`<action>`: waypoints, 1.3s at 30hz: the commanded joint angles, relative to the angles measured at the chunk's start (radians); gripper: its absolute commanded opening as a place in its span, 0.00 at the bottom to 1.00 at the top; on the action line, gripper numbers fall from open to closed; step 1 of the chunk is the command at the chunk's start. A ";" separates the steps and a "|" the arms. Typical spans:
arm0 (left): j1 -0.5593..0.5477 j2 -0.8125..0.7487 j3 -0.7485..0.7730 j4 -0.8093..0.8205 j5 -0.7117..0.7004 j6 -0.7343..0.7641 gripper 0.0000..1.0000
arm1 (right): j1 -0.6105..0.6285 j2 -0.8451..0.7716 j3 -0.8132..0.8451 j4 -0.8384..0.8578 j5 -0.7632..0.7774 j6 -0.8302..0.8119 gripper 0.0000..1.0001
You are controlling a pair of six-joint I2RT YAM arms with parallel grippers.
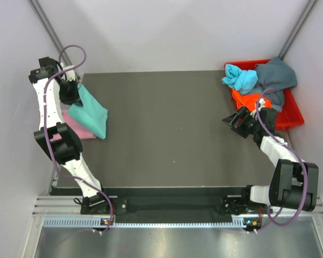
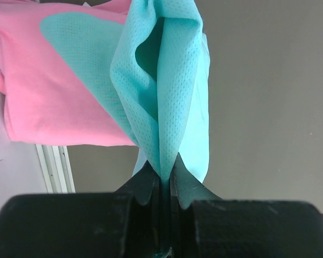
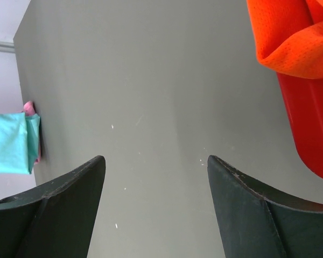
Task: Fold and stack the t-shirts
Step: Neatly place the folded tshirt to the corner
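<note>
Teal t-shirt (image 2: 172,97) is bunched up in the left gripper (image 2: 161,185), whose fingers are pinched tight on a narrow fold of the cloth. Its lower part drapes onto the pink t-shirt (image 2: 48,97), which lies flat by the left edge of the dark table (image 1: 167,123). Seen from above, the teal cloth runs past the pink shirt's right edge toward the table's middle, while the pink shirt's left side comes close to the table's left border. The right gripper (image 3: 155,159) is over bare tabletop just beside the red bin (image 1: 292,117), its jaws spread wide with nothing between them. The bin sits at the far-right corner and holds a light blue t-shirt (image 1: 241,78), a dark grey-blue t-shirt (image 1: 277,75) and an orange t-shirt (image 3: 290,37); the orange one spills over the bin's left rim. A broad stretch of bare tabletop lies between the left pile and the bin, reaching to the near edge
</note>
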 commanded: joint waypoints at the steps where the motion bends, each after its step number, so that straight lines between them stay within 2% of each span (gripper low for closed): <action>1: 0.018 -0.058 -0.002 0.059 -0.019 0.006 0.00 | -0.019 -0.032 0.004 0.036 -0.005 0.005 0.77; 13: 0.040 -0.013 -0.060 0.156 -0.156 0.114 0.00 | -0.024 -0.023 -0.010 0.045 -0.002 0.005 0.77; 20: 0.046 0.053 -0.064 0.213 -0.220 0.121 0.00 | -0.030 -0.029 -0.013 0.039 -0.001 0.000 0.77; 30: 0.047 0.145 -0.111 0.292 -0.386 0.152 0.00 | -0.056 -0.070 -0.044 0.011 0.005 -0.014 0.77; 39: 0.057 0.175 -0.166 0.357 -0.492 0.147 0.00 | -0.079 -0.089 -0.055 0.002 0.009 -0.020 0.77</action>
